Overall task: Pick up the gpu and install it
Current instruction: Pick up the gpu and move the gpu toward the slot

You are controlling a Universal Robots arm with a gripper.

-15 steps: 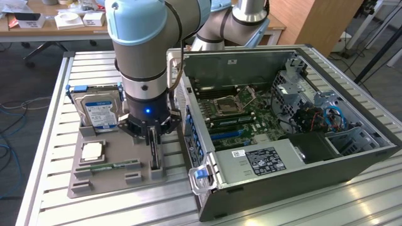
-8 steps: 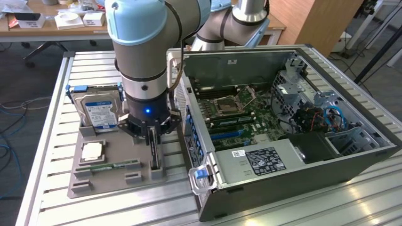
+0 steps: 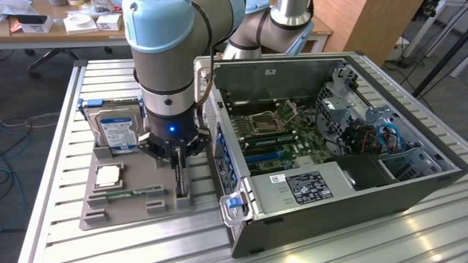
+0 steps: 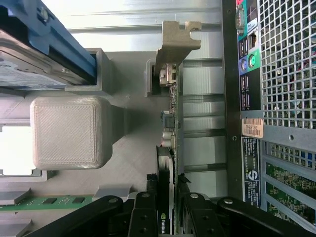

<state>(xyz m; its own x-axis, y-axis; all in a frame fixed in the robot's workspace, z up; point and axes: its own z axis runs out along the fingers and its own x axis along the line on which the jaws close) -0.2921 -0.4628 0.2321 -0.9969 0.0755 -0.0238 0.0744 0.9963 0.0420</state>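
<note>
Behind your slatted aluminium table you have a wooden desk holding white boxes, a wooden cabinet, and blue cables on grey floor.

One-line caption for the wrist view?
Gripper astride the gpu, which stands on edge in a gray holder beside the computer case.

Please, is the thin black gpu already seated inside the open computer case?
No, the gpu stands on edge in the grey plastic tray beside it.

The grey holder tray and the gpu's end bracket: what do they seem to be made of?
The grey holder tray: probably 3D-printed plastic, matte, with fine layer lines. The gpu's end bracket: likely sheet metal, dull silver, thin, bent at the tip.
</note>
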